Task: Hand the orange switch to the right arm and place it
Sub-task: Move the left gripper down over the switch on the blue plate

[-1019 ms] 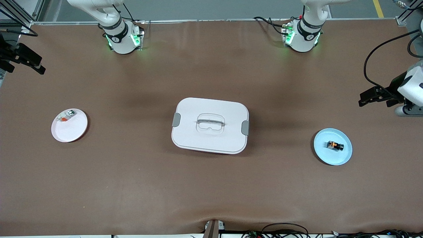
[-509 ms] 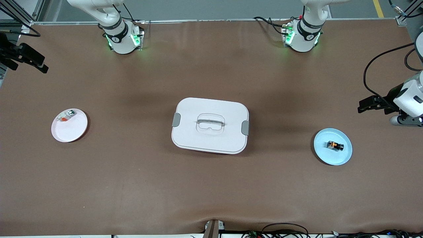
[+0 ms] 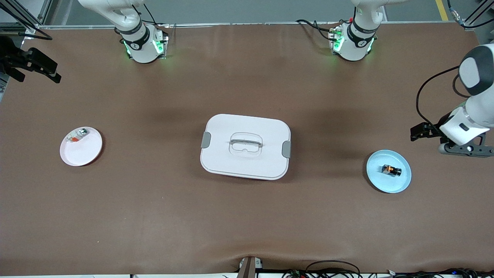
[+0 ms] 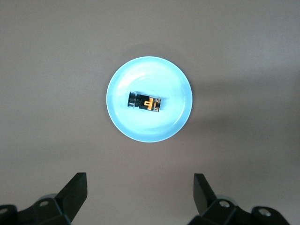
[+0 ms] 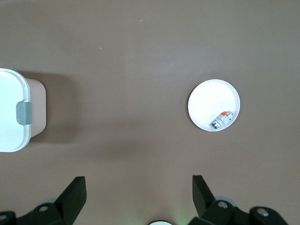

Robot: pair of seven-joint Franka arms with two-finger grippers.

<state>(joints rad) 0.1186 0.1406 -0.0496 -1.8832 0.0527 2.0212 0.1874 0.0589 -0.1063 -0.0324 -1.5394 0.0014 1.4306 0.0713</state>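
The orange switch [image 3: 390,170] is a tiny black block with an orange mark. It lies in the middle of a light-blue plate [image 3: 389,183] toward the left arm's end of the table. In the left wrist view the orange switch [image 4: 144,102] sits on that plate [image 4: 150,75], apart from my fingers. My left gripper [image 3: 418,132] hangs open and empty over bare table beside the plate; its jaws [image 4: 140,183] stand wide. My right gripper [image 3: 46,69] is open and empty over the table's edge at the right arm's end, its jaws [image 5: 139,183] wide apart.
A white lidded box [image 3: 245,146] with grey side clips stands mid-table, and its end shows in the right wrist view [image 5: 11,112]. A pale pink plate [image 3: 83,152] toward the right arm's end holds a small silvery-white piece [image 3: 77,135] with a red-orange bit [image 5: 221,119].
The left arm has swung in from the table's end, bringing its gripper closer to the blue plate. The right gripper has shifted slightly inward. Both stay open; nothing on the table moved.
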